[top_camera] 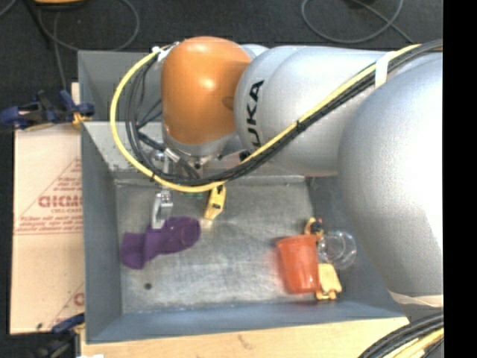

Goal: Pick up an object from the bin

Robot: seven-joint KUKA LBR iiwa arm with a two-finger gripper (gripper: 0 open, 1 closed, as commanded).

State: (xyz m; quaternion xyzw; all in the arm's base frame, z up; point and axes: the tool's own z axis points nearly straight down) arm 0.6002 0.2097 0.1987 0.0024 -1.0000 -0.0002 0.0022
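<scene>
**Two-finger gripper (185, 216) spread over soft purple fabric piece (160, 243), left half of grey metal bin (100, 274)**

Arm comes in from view's right. Its orange wrist cover (201, 88) sits over the bin's back-left part, w/ yellow and black cables (119, 99) looping round it. Below the cover the gripper points down, jaws released, tips well apart: a silver finger (159, 209) on view's left, a yellow-tipped finger (215, 202) on view's right.

The soft purple fabric piece is limp and sock-like. It lies flat on the bin floor, long axis running from lower left to upper right. Its upper-right end is just under the gap btw the two fingers. The silver finger's tip meets the fabric's top edge in the view; touching or just above, can't tell. The yellow-tipped finger is just beside that same end, on view's right.

Well apart from the gripper, in the bin's front-right part:
- An orange plastic cup (297, 263).
- A clear see-through mug (341, 248) w/ handle, just beside the cup on view's right.
- A small yellow piece (329, 282) against the cup's lower-right edge; what kind of thing it is, can't tell.
</scene>
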